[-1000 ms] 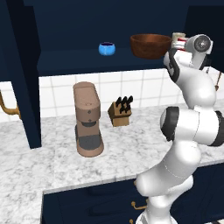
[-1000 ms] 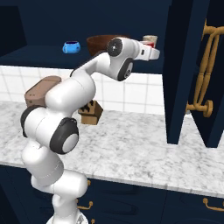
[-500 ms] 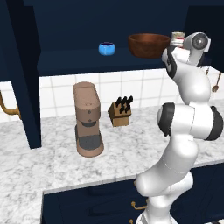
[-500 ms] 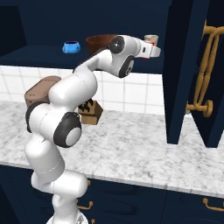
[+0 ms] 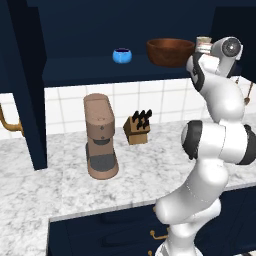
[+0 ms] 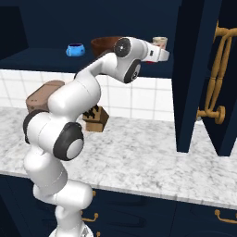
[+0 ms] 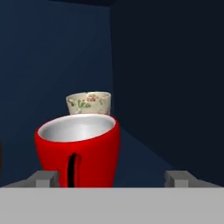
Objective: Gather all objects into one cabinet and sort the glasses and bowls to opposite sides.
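1. Where the cabinet (image 5: 75,70) shelf ends on the right, I see the red cup (image 7: 78,148) standing on the shelf floor between my gripper's (image 7: 111,178) two tips, which sit spread wide; the claw looks released, with the left tip right against the cup and a clear gap only on the right flank.
2. The beige cup (image 7: 89,103) stands just behind the red cup, deeper toward the cabinet's back wall.
3. Right of the red cup, the cabinet's dark side wall rises close by, with a strip of bare shelf between.
4. Left of the red cup on the same shelf sits the brown bowl (image 5: 170,51), and the blue bowl (image 5: 122,55) lies farther left, well apart from it.
5. Below the cabinet, the coffee machine (image 5: 100,136) and knife block (image 5: 137,128) stand on the marble counter (image 6: 152,157).
6. The open door (image 6: 196,74) with brass handles (image 6: 217,69) hangs right of the cups.
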{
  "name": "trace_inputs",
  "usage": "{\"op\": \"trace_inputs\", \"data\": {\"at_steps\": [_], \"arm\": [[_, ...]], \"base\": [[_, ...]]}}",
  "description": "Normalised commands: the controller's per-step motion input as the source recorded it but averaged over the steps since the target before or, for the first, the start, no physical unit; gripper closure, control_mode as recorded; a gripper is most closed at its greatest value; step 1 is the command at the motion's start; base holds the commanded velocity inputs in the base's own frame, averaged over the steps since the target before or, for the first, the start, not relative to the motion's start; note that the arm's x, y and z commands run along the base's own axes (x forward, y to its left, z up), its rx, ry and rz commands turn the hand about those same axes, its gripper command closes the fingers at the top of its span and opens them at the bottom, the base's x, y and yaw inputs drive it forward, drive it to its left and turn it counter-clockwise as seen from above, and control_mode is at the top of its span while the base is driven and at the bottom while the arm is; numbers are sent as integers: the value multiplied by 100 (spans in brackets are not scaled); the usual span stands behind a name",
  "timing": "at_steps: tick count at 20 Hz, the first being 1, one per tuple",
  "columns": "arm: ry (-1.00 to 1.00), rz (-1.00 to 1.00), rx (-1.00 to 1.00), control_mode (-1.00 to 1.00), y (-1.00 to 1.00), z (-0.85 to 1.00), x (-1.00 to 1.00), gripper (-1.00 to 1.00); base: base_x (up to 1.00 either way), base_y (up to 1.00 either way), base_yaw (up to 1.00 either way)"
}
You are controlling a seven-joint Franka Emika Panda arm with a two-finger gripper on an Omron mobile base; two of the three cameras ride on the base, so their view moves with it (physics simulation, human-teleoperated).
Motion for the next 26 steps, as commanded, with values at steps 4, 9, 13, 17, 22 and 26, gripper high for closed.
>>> {"op": "trace_inputs", "data": {"at_steps": [4, 9, 13, 17, 22, 26], "arm": [[0, 0, 0, -100, 26, 0, -31, -100], [0, 1, 0, -100, 22, 12, -37, -100], [0, 0, 0, -100, 0, 50, -58, -100], [0, 1, 0, -100, 13, 50, -61, -100], [0, 7, 0, -100, 58, 7, -71, -100], [1, 6, 0, -100, 82, 2, -59, -100]], "base": [[0, 0, 0], [0, 0, 0], [0, 0, 0], [0, 0, 0], [0, 0, 0], [0, 0, 0]]}}
